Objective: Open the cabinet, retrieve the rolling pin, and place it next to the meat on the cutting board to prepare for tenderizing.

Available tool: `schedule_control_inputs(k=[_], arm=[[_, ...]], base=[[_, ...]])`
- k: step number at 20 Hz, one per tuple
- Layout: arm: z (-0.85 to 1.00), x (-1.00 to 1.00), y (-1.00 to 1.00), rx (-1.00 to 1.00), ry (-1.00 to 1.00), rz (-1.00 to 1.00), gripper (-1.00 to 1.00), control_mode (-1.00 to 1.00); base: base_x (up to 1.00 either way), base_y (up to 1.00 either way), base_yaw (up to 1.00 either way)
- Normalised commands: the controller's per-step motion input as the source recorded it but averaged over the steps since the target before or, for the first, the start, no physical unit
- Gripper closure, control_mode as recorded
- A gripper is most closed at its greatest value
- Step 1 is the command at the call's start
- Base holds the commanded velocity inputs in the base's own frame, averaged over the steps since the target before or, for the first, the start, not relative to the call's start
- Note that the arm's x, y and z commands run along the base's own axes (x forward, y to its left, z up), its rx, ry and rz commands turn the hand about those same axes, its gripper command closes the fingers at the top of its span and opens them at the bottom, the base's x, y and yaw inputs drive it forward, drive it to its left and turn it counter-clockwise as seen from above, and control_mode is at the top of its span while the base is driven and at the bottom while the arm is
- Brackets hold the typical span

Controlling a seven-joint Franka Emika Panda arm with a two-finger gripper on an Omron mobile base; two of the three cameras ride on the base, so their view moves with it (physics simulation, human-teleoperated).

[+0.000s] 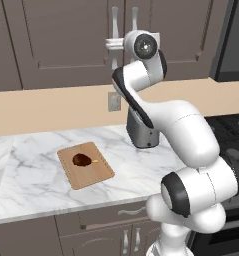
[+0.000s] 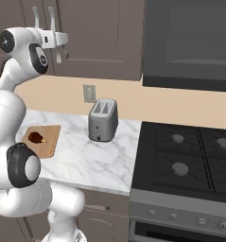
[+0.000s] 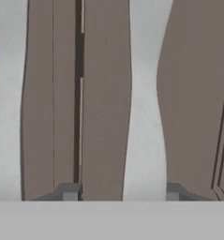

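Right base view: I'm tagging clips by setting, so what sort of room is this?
A rendered home kitchen: a toaster on a marble counter, a gas stove beside it, wall cabinets above.

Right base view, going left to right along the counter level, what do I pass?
cutting board with the meat on it → toaster → stove
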Motion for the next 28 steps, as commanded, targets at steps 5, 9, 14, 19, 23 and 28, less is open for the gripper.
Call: schedule_control_inputs(k=[5, 9, 14, 19, 23, 28], arm=[[-0.08, 0.13, -0.3, 0.01, -0.09, 0.0, 1.0, -1.0], [-0.03, 0.12, -0.36, 0.04, -0.03, 0.0, 1.0, -1.0], [-0.02, 0.03, -0.41, 0.05, -0.03, 0.0, 1.0, -1.0], [-0.14, 0.0, -0.43, 0.07, -0.06, 0.0, 1.0, -1.0], [-0.19, -0.03, -0.53, 0.1, -0.09, 0.0, 1.0, -1.0], [-0.08, 0.0, -0.55, 0.11, -0.07, 0.0, 1.0, -1.0]], base=[[0.0, 0.0, 0.0], [0.0, 0.0, 0.0], [0.0, 0.0, 0.0], [0.0, 0.0, 0.0], [0.0, 0.0, 0.0], [0.0, 0.0, 0.0]])
